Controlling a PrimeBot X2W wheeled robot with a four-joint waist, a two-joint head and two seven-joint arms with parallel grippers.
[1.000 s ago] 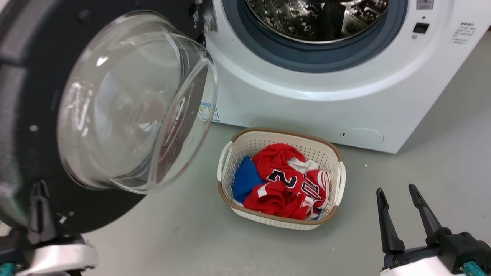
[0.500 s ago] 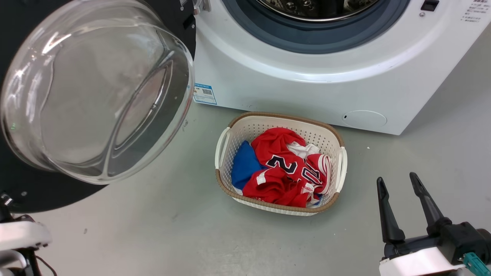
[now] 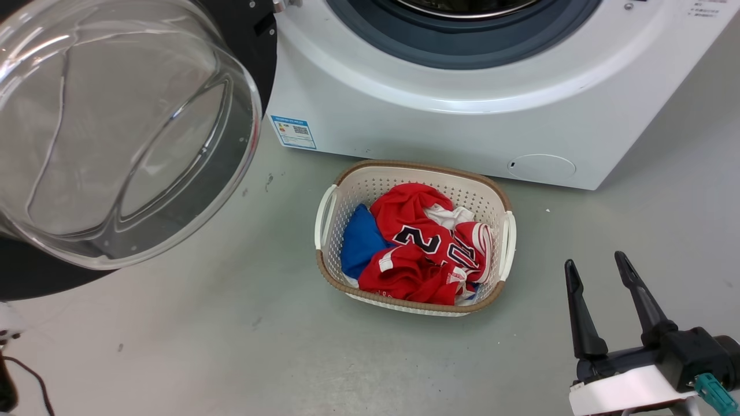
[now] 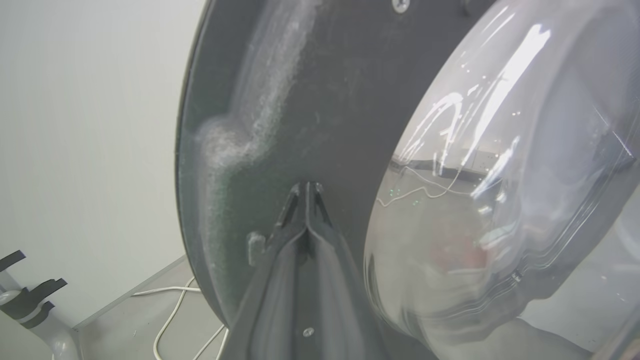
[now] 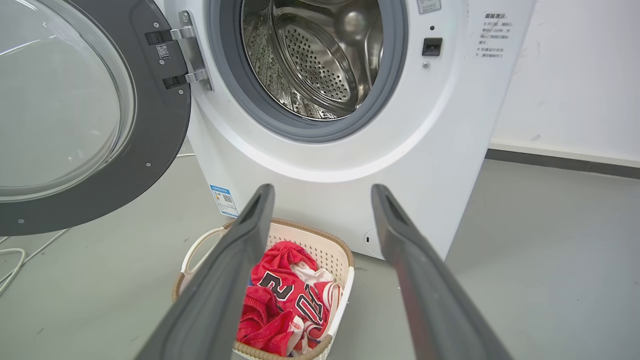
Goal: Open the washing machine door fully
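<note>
- Left wrist view: left gripper [image 4: 306,186] fingers pinched together against washing machine door [image 4: 310,90].
- Idle right gripper [image 3: 594,260]: fingers wide, empty.
- Risk: tips skidding off its glossy face.

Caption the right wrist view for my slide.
Open right gripper faces the white washing machine: round glossy black glass-bowled door swung wide, steel drum exposed, cream plastic laundry basket below.
</note>
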